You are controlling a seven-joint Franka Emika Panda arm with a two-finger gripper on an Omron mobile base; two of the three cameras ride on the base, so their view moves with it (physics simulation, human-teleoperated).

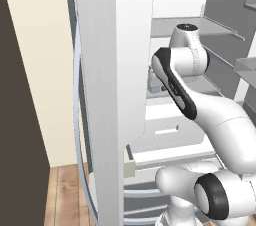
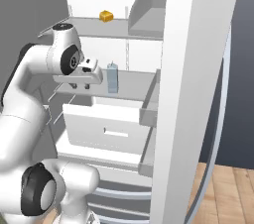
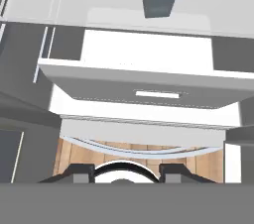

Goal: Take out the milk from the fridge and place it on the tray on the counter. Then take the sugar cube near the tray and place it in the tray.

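The grey middle shelf (image 2: 131, 85) of the fridge (image 2: 191, 94) carries the upright milk (image 2: 113, 78), while a small yellow-orange item (image 2: 106, 16) lies on the shelf above (image 2: 106, 28).

I see the fridge (image 2: 198, 94) in plain white, its thick door unpatterned, with a pale blue-grey handle curving along the door edge. Inner shelves (image 2: 134, 82) read flat grey; the drawers (image 2: 106, 129) below are white, each with a lighter slot. The milk carton (image 2: 113, 78) is pale blue-grey. A small block (image 2: 106, 16) on the upper shelf is orange-yellow. My arm (image 1: 220, 125) is white with black joints. The floor (image 1: 65, 195) shows warm brown wood planks. The wall (image 1: 45, 70) is cream, beside a dark brown panel (image 1: 15, 120).
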